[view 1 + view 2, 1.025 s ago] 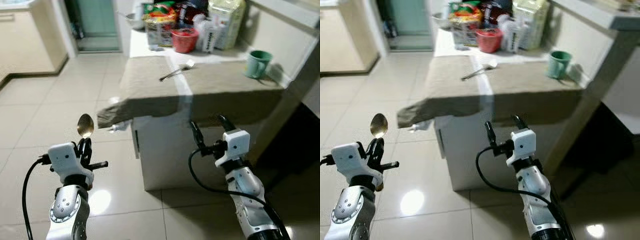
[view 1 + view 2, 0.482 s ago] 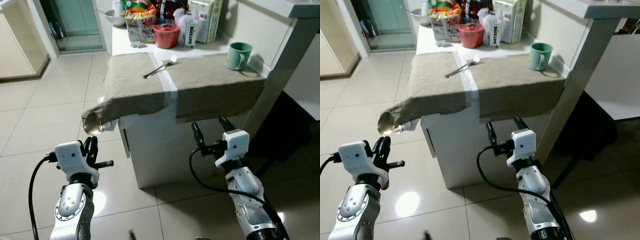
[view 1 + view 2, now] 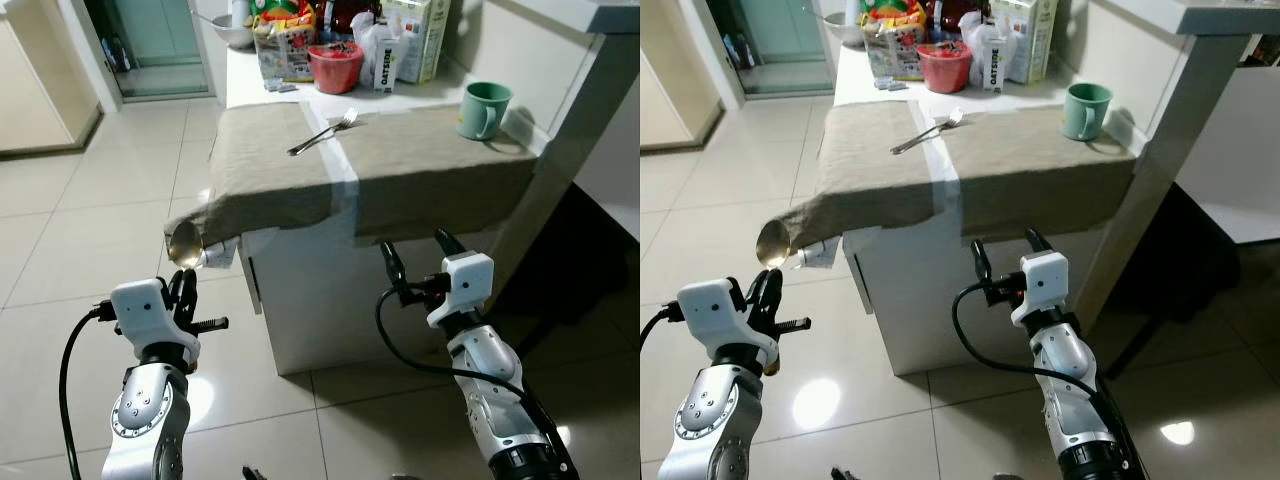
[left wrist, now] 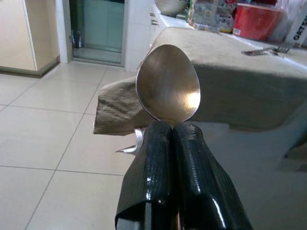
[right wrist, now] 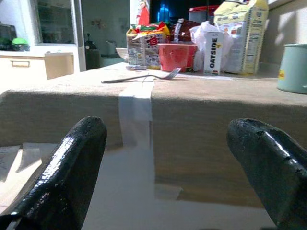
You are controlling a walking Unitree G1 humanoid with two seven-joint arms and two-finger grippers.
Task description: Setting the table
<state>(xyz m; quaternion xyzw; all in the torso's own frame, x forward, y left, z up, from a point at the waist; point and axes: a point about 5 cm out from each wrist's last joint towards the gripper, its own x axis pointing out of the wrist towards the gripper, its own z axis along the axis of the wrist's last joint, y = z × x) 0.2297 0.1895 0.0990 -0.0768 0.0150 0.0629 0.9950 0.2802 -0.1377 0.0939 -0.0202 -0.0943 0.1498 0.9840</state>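
**Spoon held up short of the cloth-covered table**

Left end effector (image 3: 183,288) raised low before the near-left corner of the white table (image 3: 300,300), black fingers (image 4: 163,158) pressed together on the handle of a shiny silver metal spoon (image 3: 184,243). Spoon upright, oval bowl standing above the fingertips, level with the drooping edge of the beige-grey cloth (image 3: 400,170), not touching it.

Right end effector (image 3: 413,262) held in front of the table's near side, level with the hanging cloth, fingers spread wide with nothing between them.

On the cloth: a silver metal fork (image 3: 322,133) lying diagonally near the far middle, beside a pale stripe running front to back; a green ceramic mug (image 3: 483,110) near the far-right corner. Behind the cloth, on the bare table end: a red plastic bowl (image 3: 335,66), a white carton (image 3: 385,68) lettered OATSIDE, bags and boxes of groceries. Glossy pale tiled floor (image 3: 90,220) all around.
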